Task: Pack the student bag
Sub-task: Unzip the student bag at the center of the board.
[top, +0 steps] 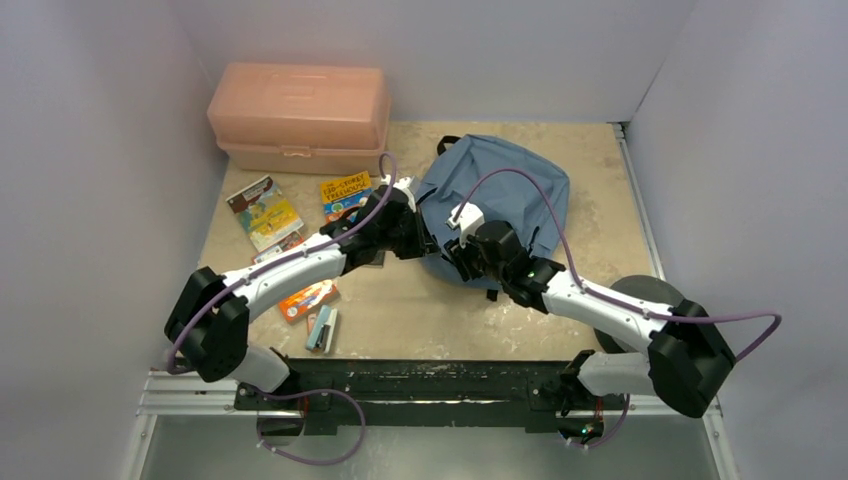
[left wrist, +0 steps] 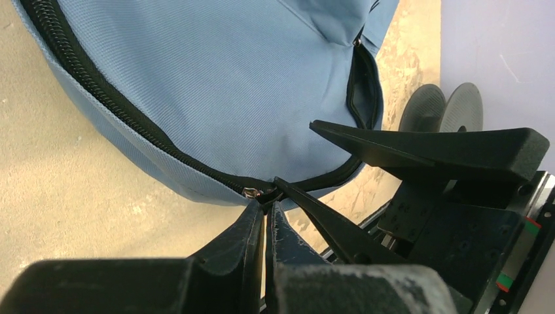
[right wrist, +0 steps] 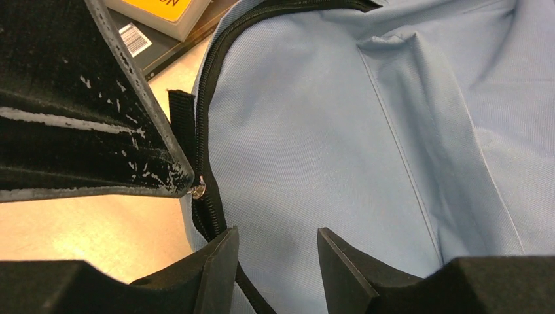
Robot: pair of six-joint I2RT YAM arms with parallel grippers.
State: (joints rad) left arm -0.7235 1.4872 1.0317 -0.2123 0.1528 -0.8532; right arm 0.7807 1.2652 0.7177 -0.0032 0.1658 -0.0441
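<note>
The dusty-blue student bag (top: 512,190) lies flat at the table's back middle, its black zipper (left wrist: 118,111) running along its near-left edge. My left gripper (top: 425,240) is shut on the zipper pull (left wrist: 265,195) at the bag's near edge, just beside the silver slider (right wrist: 196,190). My right gripper (top: 455,258) is open, its fingertips (right wrist: 226,243) resting over the bag's blue fabric (right wrist: 366,144) right next to the left gripper's fingers (right wrist: 85,124). It holds nothing. In the left wrist view the right gripper's fingers (left wrist: 425,147) spread just right of the pull.
A salmon-pink plastic box (top: 300,115) stands at the back left. Several books (top: 262,210) (top: 345,192) (top: 308,298) and a small grey item (top: 322,328) lie left of the bag. A black spool (top: 640,292) sits at the right.
</note>
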